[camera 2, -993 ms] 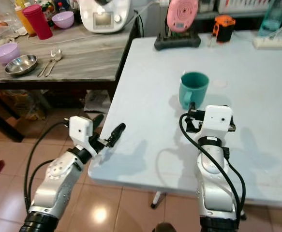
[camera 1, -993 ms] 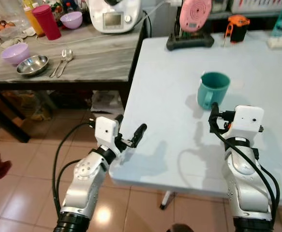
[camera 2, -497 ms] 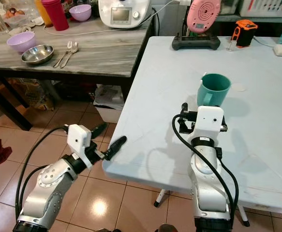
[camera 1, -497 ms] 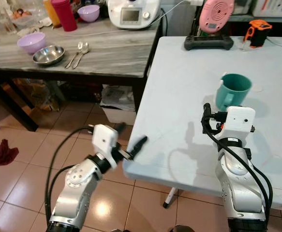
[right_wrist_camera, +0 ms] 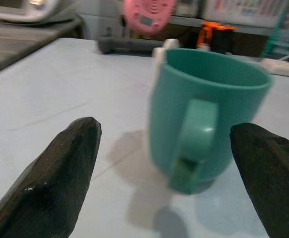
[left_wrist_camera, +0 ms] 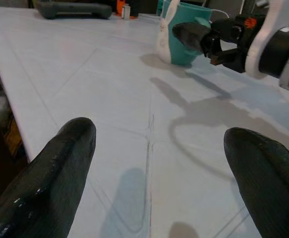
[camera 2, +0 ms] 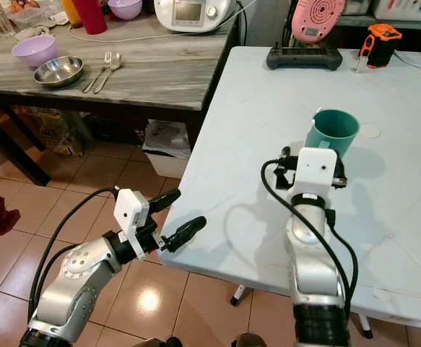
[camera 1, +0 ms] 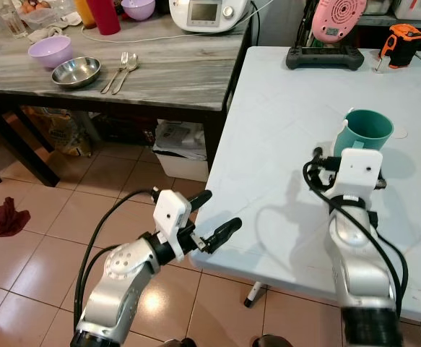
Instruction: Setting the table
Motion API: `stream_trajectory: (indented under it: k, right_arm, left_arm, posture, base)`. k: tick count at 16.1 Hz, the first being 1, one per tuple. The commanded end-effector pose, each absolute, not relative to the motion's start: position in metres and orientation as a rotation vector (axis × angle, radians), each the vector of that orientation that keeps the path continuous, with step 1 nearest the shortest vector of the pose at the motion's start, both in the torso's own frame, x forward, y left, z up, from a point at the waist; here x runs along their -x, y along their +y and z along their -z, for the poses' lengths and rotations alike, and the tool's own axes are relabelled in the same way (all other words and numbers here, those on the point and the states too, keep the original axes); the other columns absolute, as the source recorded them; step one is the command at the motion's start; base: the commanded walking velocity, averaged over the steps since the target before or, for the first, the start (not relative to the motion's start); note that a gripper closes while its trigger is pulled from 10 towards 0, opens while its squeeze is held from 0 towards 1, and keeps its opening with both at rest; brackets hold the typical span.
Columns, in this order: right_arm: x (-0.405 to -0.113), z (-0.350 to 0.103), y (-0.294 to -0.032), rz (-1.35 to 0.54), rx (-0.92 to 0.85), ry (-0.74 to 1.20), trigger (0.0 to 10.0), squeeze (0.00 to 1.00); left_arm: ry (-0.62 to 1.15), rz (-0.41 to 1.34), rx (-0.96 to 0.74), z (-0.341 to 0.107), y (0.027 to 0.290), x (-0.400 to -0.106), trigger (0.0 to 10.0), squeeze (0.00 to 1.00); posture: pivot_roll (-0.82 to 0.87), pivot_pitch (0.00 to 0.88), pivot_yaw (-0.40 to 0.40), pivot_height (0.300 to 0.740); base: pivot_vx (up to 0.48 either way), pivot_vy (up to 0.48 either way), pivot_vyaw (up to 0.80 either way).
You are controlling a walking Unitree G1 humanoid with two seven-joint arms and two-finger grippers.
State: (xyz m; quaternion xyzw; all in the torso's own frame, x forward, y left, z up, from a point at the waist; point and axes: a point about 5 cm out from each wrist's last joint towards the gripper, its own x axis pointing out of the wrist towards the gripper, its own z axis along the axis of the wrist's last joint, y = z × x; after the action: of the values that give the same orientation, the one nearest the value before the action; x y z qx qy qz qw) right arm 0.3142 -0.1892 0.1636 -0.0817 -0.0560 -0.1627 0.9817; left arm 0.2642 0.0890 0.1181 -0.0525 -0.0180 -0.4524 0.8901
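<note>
One white worktop [camera 1: 282,123] is seen, with a teal mug [camera 1: 366,133] upright on it. Right gripper [right_wrist_camera: 164,148] is held just before the mug's handle, fingers [right_wrist_camera: 60,173] spread wide, nothing gripped. Left gripper [camera 1: 214,217] is held at the worktop's near corner, well apart from the mug, fingers parted, empty.

A teal mug [camera 1: 367,131] is seen on a pale blue worktop [camera 1: 282,123], a lilac bowl [camera 1: 50,51] on grey streaked wood, above terracotta floor tiles [camera 1: 37,246].
</note>
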Motion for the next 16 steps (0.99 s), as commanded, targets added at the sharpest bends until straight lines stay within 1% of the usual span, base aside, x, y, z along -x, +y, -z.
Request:
stream_trajectory:
  k: [1, 5, 6, 7, 8, 11, 16]
  right_arm:
    - [-0.317, -0.165, -0.192, 0.365, 0.176, -0.115, 10.0, 0.0]
    - [-0.319, -0.162, -0.2, 0.42, 0.211, -0.1, 10.0, 0.0]
    - [-0.319, -0.161, -0.201, 0.422, 0.211, -0.099, 2.5, 0.0]
    - [-0.319, -0.16, -0.202, 0.426, 0.207, -0.098, 1.1, 0.0]
    - [-0.319, -0.161, -0.204, 0.428, 0.209, -0.102, 0.0, 0.0]
    - [-0.321, -0.164, -0.212, 0.451, 0.24, -0.119, 0.0, 0.0]
    - [-0.322, -0.163, -0.214, 0.465, 0.238, -0.118, 0.0, 0.0]
  left_arm:
    - [-0.038, 0.957, 0.106, -0.12, 0.091, -0.263, 10.0, 0.0]
    - [-0.042, 0.969, 0.127, -0.119, 0.091, -0.263, 10.0, 0.0]
    - [-0.039, 0.968, 0.126, -0.117, 0.092, -0.263, 10.0, 0.0]
    - [-0.034, 0.968, 0.122, -0.114, 0.093, -0.262, 10.0, 0.0]
    - [-0.033, 0.968, 0.122, -0.113, 0.093, -0.262, 10.0, 0.0]
    - [-0.039, 0.966, 0.132, -0.116, 0.088, -0.265, 10.0, 0.0]
    - [-0.051, 0.949, 0.136, -0.121, 0.086, -0.268, 10.0, 0.0]
  posture:
    - [-0.26, 0.159, 0.093, 0.74]
    - [-0.26, 0.158, 0.087, 0.74]
    - [-0.26, 0.158, 0.087, 0.74]
    - [-0.26, 0.158, 0.087, 0.74]
    - [-0.27, 0.155, 0.088, 0.74]
    - [-0.27, 0.149, 0.089, 0.74]
    - [-0.27, 0.14, 0.085, 0.74]
  base:
    - [0.0, 0.0, 0.0]
    - [0.0, 0.0, 0.0]
    - [0.0, 0.0, 0.0]
    - [0.0, 0.0, 0.0]
    - [0.0, 0.0, 0.0]
    - [0.0, 0.0, 0.0]
    - [0.0, 0.0, 0.0]
